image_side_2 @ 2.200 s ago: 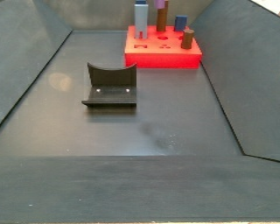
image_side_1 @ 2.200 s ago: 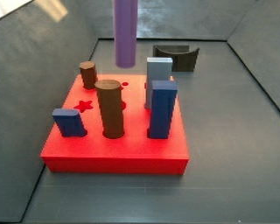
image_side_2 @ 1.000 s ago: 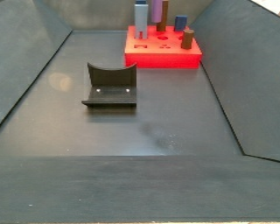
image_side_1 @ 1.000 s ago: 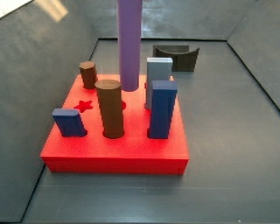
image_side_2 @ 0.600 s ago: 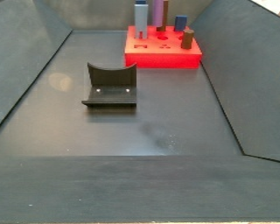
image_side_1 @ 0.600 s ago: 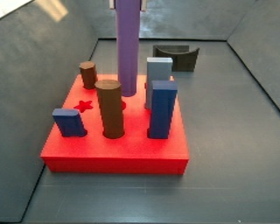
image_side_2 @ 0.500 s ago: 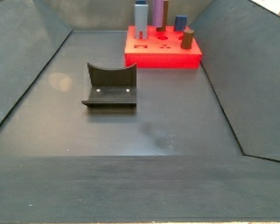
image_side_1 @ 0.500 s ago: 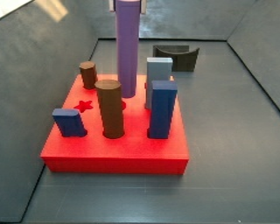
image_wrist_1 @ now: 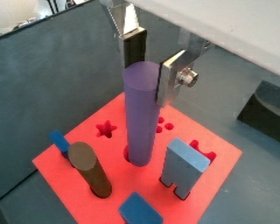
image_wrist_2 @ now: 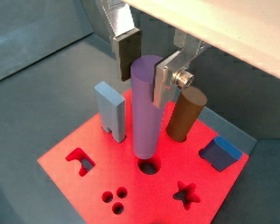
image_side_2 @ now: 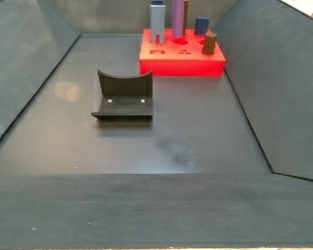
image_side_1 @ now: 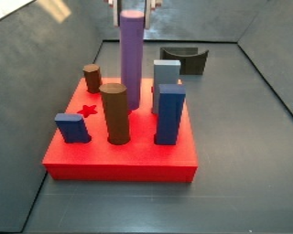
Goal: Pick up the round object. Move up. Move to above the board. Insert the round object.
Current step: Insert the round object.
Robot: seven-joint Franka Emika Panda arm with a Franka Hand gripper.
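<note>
The round object, a tall purple cylinder (image_wrist_1: 140,114), is held upright just above a round hole of the red board (image_wrist_1: 59,164). It also shows in the other wrist view (image_wrist_2: 146,109) and in both side views (image_side_1: 132,55) (image_side_2: 179,15). My gripper (image_wrist_1: 150,61) is closed on the cylinder's top, with a finger on either side of it. It also shows in a wrist view (image_wrist_2: 149,63) and at the upper edge of a side view (image_side_1: 133,5). The board also shows in the remaining views (image_wrist_2: 154,188) (image_side_1: 118,160) (image_side_2: 186,66).
Two brown pegs (image_side_1: 116,114) (image_side_1: 92,76), a tall blue peg (image_side_1: 170,114), a short blue peg (image_side_1: 72,126) and a grey-blue peg (image_side_1: 167,78) stand on the board close round the cylinder. A dark grey curved piece (image_side_2: 122,95) lies on the floor. Sloping grey walls enclose the floor.
The purple cylinder has come down to just above its hole. In the last half second it sank a little further and my gripper's fingers stayed closed on its top.
</note>
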